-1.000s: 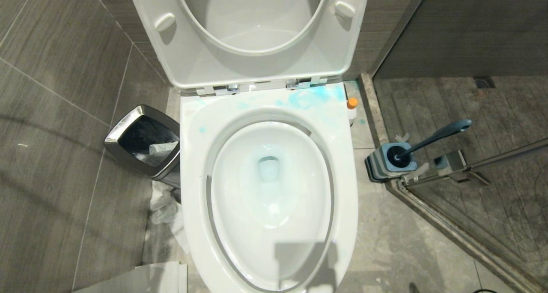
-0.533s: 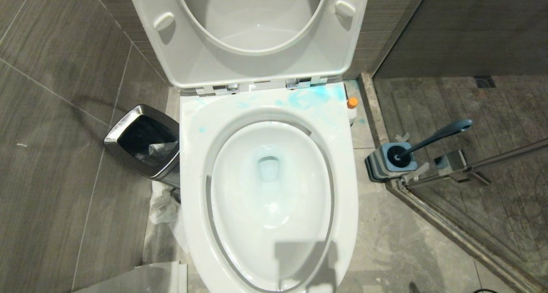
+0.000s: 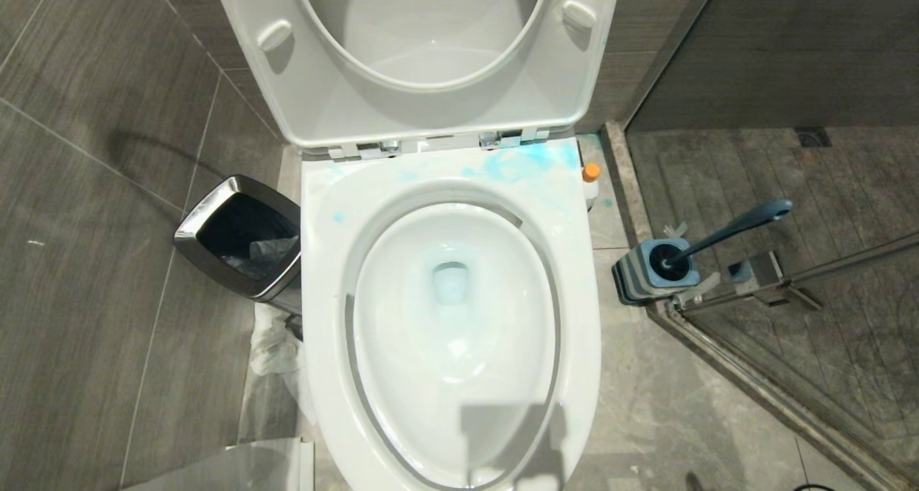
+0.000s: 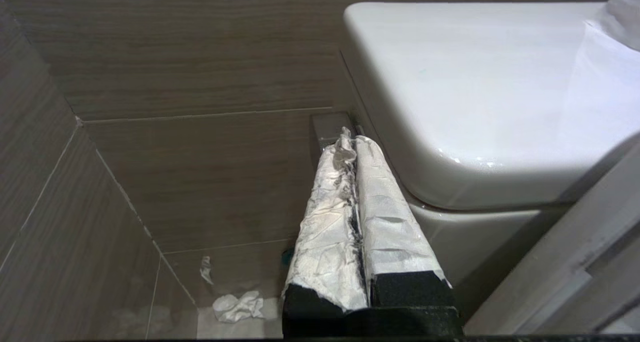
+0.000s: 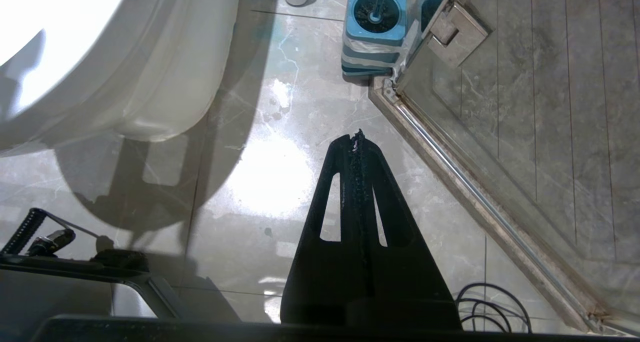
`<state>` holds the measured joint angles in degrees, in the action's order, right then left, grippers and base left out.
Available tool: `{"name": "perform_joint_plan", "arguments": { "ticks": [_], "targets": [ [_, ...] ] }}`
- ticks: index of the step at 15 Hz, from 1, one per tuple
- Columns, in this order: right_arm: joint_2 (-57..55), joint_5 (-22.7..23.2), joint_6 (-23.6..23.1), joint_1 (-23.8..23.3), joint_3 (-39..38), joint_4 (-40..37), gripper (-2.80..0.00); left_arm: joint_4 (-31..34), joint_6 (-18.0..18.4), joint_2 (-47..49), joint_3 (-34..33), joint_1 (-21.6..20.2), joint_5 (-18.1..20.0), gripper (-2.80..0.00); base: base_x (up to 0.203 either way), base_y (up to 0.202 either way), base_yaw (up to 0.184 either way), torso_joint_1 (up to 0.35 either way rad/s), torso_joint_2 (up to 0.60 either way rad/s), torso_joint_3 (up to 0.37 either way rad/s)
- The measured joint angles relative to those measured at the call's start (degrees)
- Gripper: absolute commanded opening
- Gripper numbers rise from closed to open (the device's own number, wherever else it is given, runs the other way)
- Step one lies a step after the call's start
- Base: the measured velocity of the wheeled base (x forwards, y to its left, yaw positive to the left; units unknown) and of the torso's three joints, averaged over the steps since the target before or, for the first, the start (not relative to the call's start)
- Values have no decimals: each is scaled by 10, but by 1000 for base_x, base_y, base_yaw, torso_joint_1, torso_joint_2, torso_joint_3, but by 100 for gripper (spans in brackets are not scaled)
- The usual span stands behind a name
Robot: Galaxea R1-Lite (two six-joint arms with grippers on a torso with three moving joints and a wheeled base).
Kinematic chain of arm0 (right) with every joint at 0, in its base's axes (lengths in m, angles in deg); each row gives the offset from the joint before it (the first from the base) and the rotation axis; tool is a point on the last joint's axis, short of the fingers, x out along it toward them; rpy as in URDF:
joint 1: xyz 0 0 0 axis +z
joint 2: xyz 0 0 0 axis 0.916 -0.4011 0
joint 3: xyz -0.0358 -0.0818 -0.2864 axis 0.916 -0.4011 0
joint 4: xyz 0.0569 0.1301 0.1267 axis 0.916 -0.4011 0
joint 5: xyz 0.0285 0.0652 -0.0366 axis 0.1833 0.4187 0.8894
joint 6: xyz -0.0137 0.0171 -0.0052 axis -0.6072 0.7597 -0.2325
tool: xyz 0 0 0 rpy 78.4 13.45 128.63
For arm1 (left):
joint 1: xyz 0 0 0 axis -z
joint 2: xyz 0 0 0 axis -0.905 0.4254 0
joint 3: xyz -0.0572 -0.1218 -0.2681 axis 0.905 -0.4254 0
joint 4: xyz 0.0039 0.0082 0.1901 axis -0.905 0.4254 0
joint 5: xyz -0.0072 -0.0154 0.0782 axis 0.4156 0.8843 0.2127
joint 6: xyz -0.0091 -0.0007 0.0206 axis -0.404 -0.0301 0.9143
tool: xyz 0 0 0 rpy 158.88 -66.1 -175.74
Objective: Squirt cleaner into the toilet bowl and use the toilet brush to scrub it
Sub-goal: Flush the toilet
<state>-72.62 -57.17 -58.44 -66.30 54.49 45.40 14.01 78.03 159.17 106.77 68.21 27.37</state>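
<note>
The white toilet bowl (image 3: 327, 297) stands in the middle with its seat and lid (image 3: 423, 110) raised. Pale blue water lies in it, and blue cleaner is smeared on the back right of the rim (image 3: 520, 164). An orange-capped cleaner bottle (image 3: 590, 172) stands on the floor behind the rim's right corner. The toilet brush (image 3: 743, 222) sits in its blue holder (image 3: 650, 268) to the right. My left gripper (image 4: 351, 141), its fingers wrapped in white paper, is shut and empty beside the white toilet tank (image 4: 475, 92). My right gripper (image 5: 356, 138) hangs shut and empty over the floor, short of the brush holder (image 5: 375, 27).
A steel waste bin (image 3: 240, 236) stands left of the toilet with crumpled tissue (image 3: 276, 351) beside it. The shower's glass door and sill (image 3: 761, 390) run along the right. Black cables (image 5: 495, 307) lie on the floor. More tissue (image 4: 237, 306) lies by the wall.
A shadow has slid up the left wall tiles, and a dark cable has come into the head view's top left corner. The toilet, brush and bottle have not moved.
</note>
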Motion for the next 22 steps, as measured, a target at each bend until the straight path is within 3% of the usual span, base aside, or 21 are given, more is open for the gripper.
{"name": "perform_joint_plan", "arguments": {
  "ticks": [3, 8, 16, 22],
  "targets": [
    [0, 0, 0, 0, 0, 0, -280, -18, -40, 15, 23, -1, -3, -280, 0, 0, 0, 0, 0, 0],
    [0, 0, 0, 0, 0, 0, -280, -47, -70, 33, 32, -2, -3, -280, 0, 0, 0, 0, 0, 0],
    [0, 0, 0, 0, 0, 0, -280, -40, -75, 63, 33, 6, 3, -280, 0, 0, 0, 0, 0, 0],
    [0, 0, 0, 0, 0, 0, -280, 2, -90, 98, 46, 12, 1, -280, 0, 0, 0, 0, 0, 0]
  ]
}}
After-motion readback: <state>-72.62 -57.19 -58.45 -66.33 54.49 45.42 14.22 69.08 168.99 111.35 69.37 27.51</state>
